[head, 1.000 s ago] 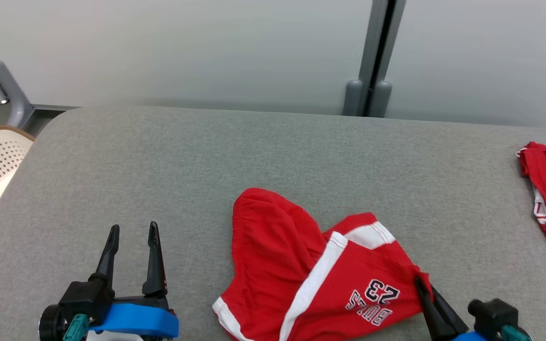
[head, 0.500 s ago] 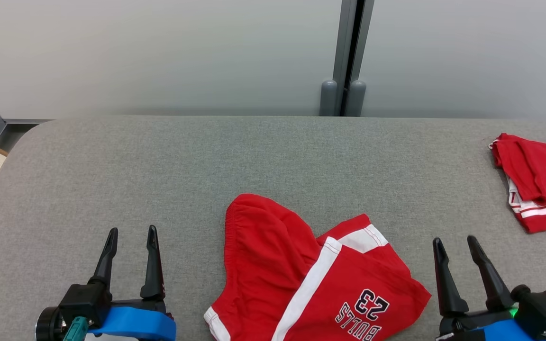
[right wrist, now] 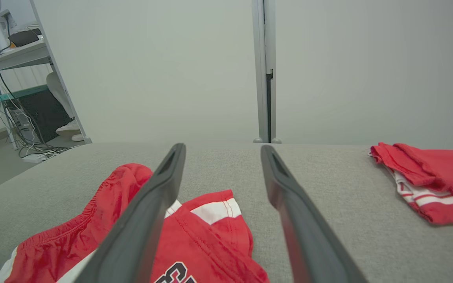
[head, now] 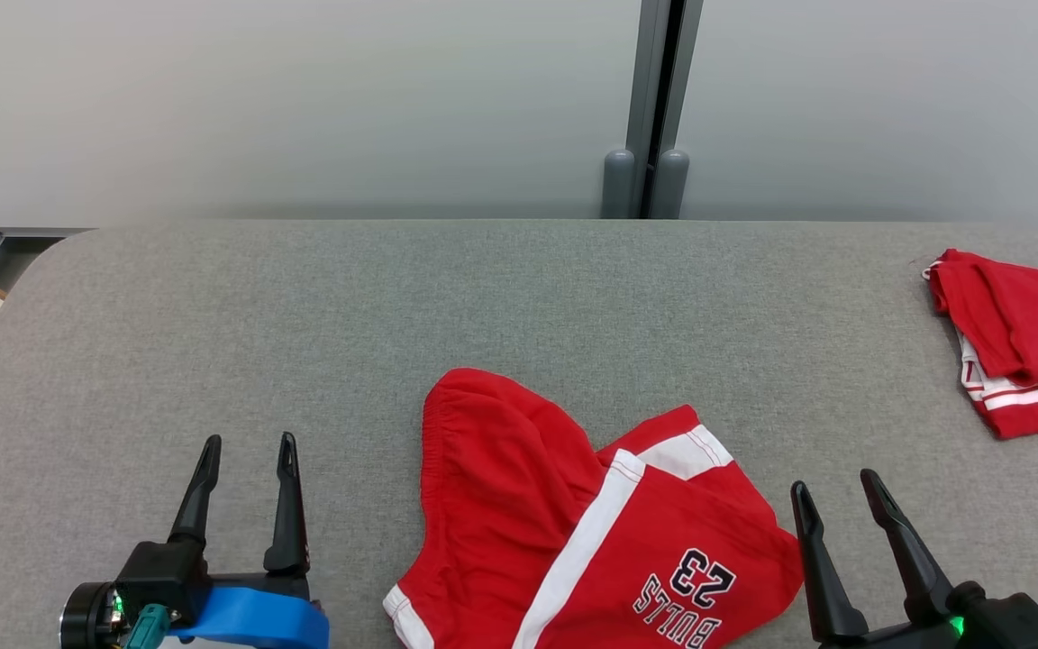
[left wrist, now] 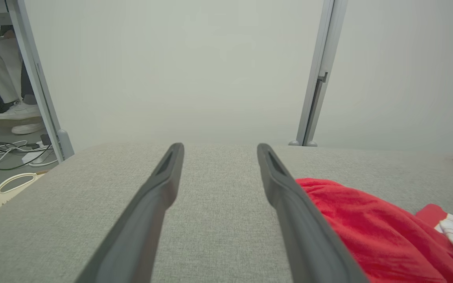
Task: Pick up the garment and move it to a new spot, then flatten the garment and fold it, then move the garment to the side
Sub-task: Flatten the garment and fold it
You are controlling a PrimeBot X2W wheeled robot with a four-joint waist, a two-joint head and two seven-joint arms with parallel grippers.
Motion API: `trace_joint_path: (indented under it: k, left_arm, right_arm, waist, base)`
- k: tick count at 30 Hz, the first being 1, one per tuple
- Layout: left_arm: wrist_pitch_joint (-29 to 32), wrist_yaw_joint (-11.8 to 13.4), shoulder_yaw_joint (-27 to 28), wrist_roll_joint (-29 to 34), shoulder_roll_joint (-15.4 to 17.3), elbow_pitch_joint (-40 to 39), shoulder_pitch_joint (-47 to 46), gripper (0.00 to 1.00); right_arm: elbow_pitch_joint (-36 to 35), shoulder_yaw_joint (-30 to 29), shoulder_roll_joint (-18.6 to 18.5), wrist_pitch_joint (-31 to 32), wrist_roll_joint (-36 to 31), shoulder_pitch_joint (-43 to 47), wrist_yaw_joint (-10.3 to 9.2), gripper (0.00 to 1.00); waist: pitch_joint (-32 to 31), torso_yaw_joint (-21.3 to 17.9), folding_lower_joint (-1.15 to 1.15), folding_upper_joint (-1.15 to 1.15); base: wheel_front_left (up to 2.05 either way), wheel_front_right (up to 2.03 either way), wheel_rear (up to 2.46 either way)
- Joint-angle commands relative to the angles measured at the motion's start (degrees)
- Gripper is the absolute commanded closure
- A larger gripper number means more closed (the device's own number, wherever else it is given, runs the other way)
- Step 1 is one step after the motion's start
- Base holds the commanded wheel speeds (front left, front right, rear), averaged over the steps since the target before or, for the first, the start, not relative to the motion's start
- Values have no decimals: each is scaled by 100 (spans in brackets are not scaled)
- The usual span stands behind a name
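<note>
The red garment, soft knit shorts with a gathered elastic waistband, broad white stripes and navy "BULLS 23" lettering, lies crumpled and partly doubled over at 6 o'clock on the round-cornered table, which is covered in coarse grey woven cloth. The left gripper at 7 o'clock and the right gripper at 5 o'clock, just beside the garment's printed edge, both stand spread and empty, their slim matte-black fingers tapering to points. A folded red-and-white cloth bundle lies at 3 o'clock.

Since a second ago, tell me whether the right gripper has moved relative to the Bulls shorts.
Yes. The right gripper has released the right corner of the Bulls shorts and shifted rightward off the cloth; its jaws now stand open beside that corner.
</note>
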Motion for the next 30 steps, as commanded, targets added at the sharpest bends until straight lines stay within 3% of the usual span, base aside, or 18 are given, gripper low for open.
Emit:
trace_joint_path:
  k: [1, 6, 11, 19, 29, 30]
  left_arm:
    - [-27, -24, 0, 47, 16, 15, 46, 0]
    - [-27, -125, -334, 182, 106, 163, 35, 0]
    - [-27, -193, -1046, 254, 302, 521, -60, 0]
    - [26, -185, -2216, -184, 719, 1288, -215, 0]
    - [295, -186, -2746, -609, 859, 2072, -442, 0]
    - [345, -186, -2793, -667, 850, 2159, -462, 15]
  right_arm:
    - [15, 8, 0, -15, 30, 57, 1, 0]
    - [161, 28, 1, -16, 42, -10, 1, 0]
    - [296, 35, 1, -16, 50, -78, 1, 0]
    - [434, 12, 2, -15, 91, -130, 1, 0]
    - [496, -9, 2, -15, 172, -201, 1, 0]
    - [505, -12, 2, -15, 181, -208, 1, 0]
  waist:
    - [-1, -16, 0, 0]
    - [-1, -55, 0, 0]
    - [-23, -95, 0, 0]
    - [-36, -171, 0, 0]
    - [104, -247, 0, 0]
    - [115, -250, 0, 0]
  base:
    - [0, 0, 0]
    - [0, 0, 0]
    - [0, 0, 0]
    - [0, 0, 0]
    - [0, 0, 0]
    - [0, 0, 0]
